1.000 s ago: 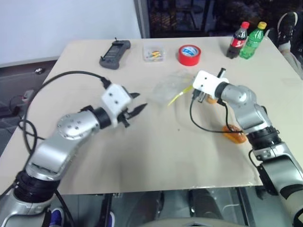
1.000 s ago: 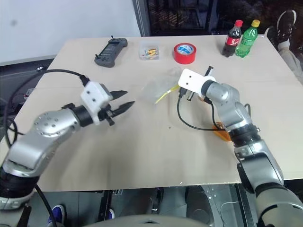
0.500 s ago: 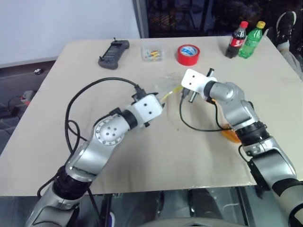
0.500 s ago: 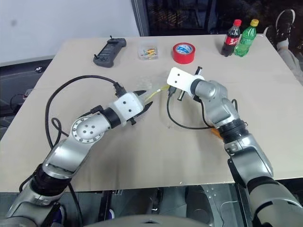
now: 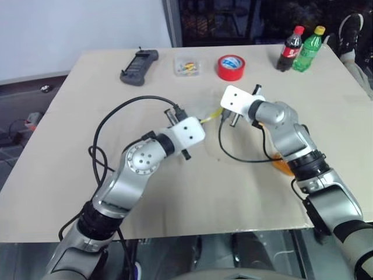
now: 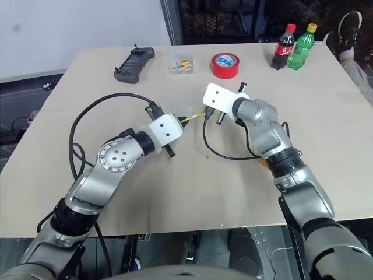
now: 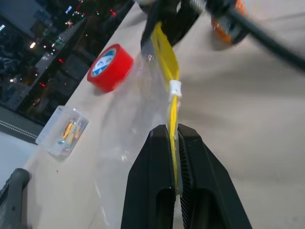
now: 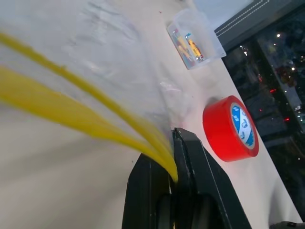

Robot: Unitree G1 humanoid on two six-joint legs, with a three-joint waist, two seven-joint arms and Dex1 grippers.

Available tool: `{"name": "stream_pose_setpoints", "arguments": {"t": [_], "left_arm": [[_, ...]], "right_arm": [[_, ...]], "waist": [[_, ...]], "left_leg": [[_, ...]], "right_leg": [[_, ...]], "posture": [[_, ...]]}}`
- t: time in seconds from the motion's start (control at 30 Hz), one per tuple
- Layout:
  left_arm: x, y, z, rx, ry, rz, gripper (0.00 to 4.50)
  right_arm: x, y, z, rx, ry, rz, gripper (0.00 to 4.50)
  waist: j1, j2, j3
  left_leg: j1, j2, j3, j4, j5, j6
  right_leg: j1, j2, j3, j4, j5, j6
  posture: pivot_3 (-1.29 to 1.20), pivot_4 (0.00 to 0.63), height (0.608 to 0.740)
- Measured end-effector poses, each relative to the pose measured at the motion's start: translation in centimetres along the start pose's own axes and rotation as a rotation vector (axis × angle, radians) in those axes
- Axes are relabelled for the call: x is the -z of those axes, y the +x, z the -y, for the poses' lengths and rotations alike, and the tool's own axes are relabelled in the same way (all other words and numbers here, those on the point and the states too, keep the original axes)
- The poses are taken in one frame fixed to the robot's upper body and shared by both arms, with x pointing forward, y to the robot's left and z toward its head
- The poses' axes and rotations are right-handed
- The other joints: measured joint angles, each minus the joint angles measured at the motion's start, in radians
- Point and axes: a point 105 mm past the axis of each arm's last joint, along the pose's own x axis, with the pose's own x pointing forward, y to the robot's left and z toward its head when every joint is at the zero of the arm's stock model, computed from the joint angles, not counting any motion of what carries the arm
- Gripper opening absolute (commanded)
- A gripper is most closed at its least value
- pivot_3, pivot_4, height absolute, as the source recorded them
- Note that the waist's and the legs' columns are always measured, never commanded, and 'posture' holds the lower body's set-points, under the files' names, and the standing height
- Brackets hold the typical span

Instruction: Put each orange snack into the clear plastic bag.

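Head views: bag (image 5: 205, 109) is being held mid-table between both arms; one snack (image 5: 283, 165) is lying beside the right arm.
Left wrist: seal strip (image 7: 167, 57) is being pinched by the left gripper (image 7: 174, 157).
Right wrist: strip is being clamped by the right gripper (image 8: 172, 157).

We see the left gripper (image 6: 178, 123) and the right gripper (image 6: 204, 112) facing each other above the middle of the bench (image 6: 175, 192). Between them stretches the yellow seal strip of the clear plastic bag (image 6: 192, 111), and each gripper meets one end of it. Along the far edge stand a black handset (image 6: 134, 64), a small clear box (image 6: 183, 63), a red tape roll (image 6: 225, 65) and two bottles (image 6: 291, 46). One orange snack (image 6: 265, 163) peeks out beside the right arm.
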Motion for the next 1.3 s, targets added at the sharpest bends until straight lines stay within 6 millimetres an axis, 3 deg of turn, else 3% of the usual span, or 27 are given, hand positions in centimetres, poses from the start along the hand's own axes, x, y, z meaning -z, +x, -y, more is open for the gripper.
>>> {"name": "stream_pose_setpoints", "arguments": {"t": [0.07,0.1,0.23,0.37,0.47,0.5,0.67,0.77,1.3], "left_arm": [[0.4,0.2,-0.5,-0.010,0.003,-0.004,0.00],[0.9,0.3,-1.1,-0.020,-0.020,0.016,0.00],[1.9,0.8,-2.8,-0.050,-0.119,0.090,0.00],[3.1,1.0,-3.9,-0.005,-0.226,0.114,0.00],[3.0,1.0,-4.2,0.035,-0.243,0.152,0.00],[2.9,1.0,-4.0,0.060,-0.242,0.176,0.00],[2.5,0.8,-3.5,0.114,-0.237,0.214,0.00],[2.2,0.6,-3.2,0.137,-0.245,0.236,0.00],[1.4,-0.2,-2.5,0.160,-0.270,0.250,0.00]], "right_arm": [[0.0,-0.2,0.0,-0.006,-0.002,0.002,0.80],[0.2,-0.6,-0.2,0.002,0.009,0.000,1.32],[1.7,-2.6,-0.8,0.031,0.101,-0.027,1.43],[2.3,-6.1,-0.3,0.082,0.294,-0.024,0.22],[0.6,-7.3,-0.3,0.090,0.520,0.058,0.07],[-0.7,-7.0,-1.1,0.064,0.633,0.111,0.07],[-3.8,-5.3,-3.6,-0.021,0.886,0.189,0.07],[-5.0,-4.6,-3.1,-0.008,0.953,0.224,0.07],[-4.9,-3.8,-4.0,-0.048,1.055,0.207,0.07]], "waist": [[0.000,0.000,0.000],[0.001,0.000,0.000],[0.009,0.000,0.000],[0.020,0.000,0.000],[0.012,0.000,0.000],[0.009,0.000,0.000],[0.000,0.001,0.000],[-0.001,0.001,0.000],[-0.007,0.001,0.000]], "left_leg": [[0.000,0.000,0.000,0.000,0.000,0.000],[0.000,0.000,0.000,0.000,0.000,0.000],[-0.002,0.000,-0.002,0.002,0.000,0.000],[-0.004,0.000,-0.004,0.004,0.000,0.000],[-0.003,0.000,-0.003,0.004,0.000,0.000],[-0.002,0.000,-0.003,0.004,0.000,0.000],[-0.002,0.000,-0.003,0.005,0.000,0.000],[-0.002,0.000,-0.003,0.005,0.000,0.000],[-0.002,0.000,-0.004,0.005,0.000,0.000]], "right_leg": [[0.000,0.000,0.000,0.000,0.000,0.000],[0.000,0.000,0.000,0.000,0.000,0.000],[0.000,-0.001,-0.002,0.000,0.000,0.000],[0.000,-0.001,-0.004,0.000,0.000,0.000],[0.000,0.000,-0.003,0.001,0.000,0.000],[0.000,-0.001,-0.003,0.001,0.000,0.000],[0.000,0.000,-0.002,0.002,0.001,0.000],[0.000,-0.001,-0.002,0.002,0.001,0.000],[0.000,0.000,-0.002,0.003,0.001,0.000]], "posture": [[0.00,0.150,0.740],[0.00,0.150,0.740],[0.00,0.150,0.740],[0.00,0.150,0.740],[0.00,0.150,0.740],[0.00,0.150,0.740],[0.00,0.150,0.740],[0.00,0.150,0.740],[0.00,0.150,0.740]]}}
